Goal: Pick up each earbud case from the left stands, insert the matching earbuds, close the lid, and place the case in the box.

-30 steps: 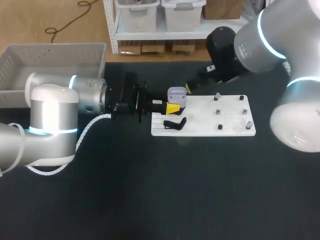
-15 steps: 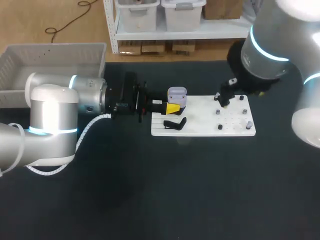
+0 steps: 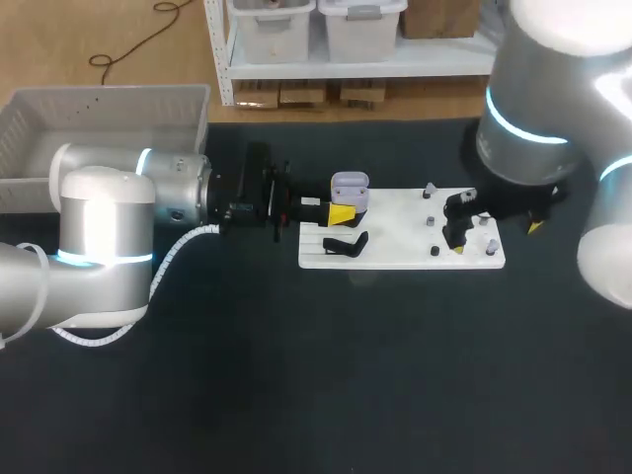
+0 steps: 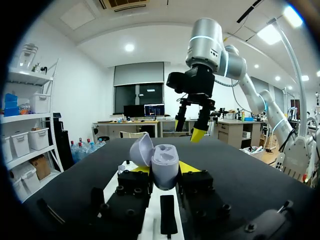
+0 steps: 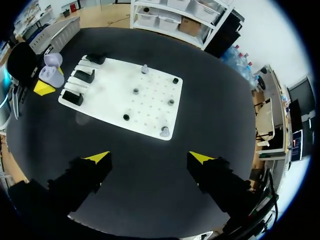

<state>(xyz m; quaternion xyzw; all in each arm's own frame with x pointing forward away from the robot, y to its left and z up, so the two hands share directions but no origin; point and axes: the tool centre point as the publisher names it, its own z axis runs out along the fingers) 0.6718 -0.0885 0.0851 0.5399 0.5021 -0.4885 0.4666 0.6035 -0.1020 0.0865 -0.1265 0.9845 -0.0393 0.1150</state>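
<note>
My left gripper point(image 3: 345, 208) lies level at the left end of the white board point(image 3: 395, 222), shut on a lavender earbud case point(image 3: 349, 186) whose lid stands open. In the left wrist view the case point(image 4: 164, 167) sits upright between the yellow tips, lid tipped back. Small grey earbuds point(image 3: 431, 221) sit on pegs on the board's right half. My right gripper point(image 3: 494, 235) hangs open above the board's right end. In the right wrist view its tips point(image 5: 149, 159) are spread wide high over the table, with the board point(image 5: 150, 110) and the case point(image 5: 51, 75) ahead of them.
A black stand point(image 3: 346, 244) lies on the board's left end beside the case; the right wrist view shows several dark stands point(image 5: 82, 76) there. A grey box point(image 3: 99, 118) stands at the table's far left, behind my left arm.
My right arm swung from behind the board across to its right end, with its gripper now above the pegs. The left arm and the case kept still.
</note>
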